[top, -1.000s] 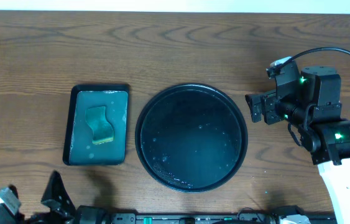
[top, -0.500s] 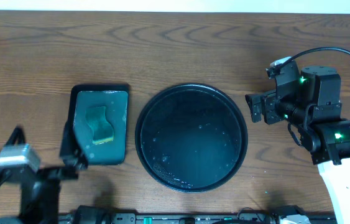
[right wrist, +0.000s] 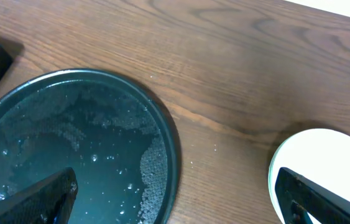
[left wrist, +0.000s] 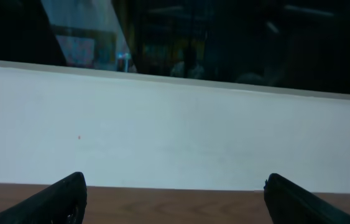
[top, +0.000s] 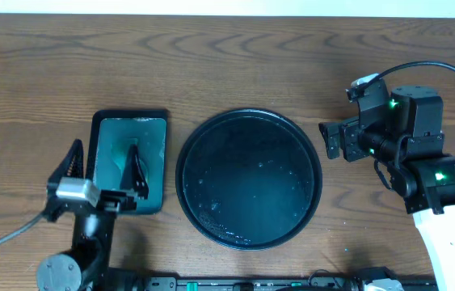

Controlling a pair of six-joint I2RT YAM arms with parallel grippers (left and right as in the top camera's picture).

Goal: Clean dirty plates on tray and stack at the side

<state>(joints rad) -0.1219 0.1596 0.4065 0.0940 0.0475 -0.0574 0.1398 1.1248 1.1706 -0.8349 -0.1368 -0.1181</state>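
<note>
Left hand (top: 104,149), wide apart, newly over green tray (top: 153,133); right hand (right wrist: 175,196) wide apart, still over bare wood; wood tabletop (top: 227,65).

You have nothing to read in any of the three views. No lettering, label, brand or number shows on the black tray (top: 251,162), the small green tray (top: 153,141) or the white plate (right wrist: 324,155). The right arm (top: 425,113) has two green lights on its housing, but they show no figures or signs. In the left wrist view, the dim background above the white wall is too blurred to make out any words.
</note>
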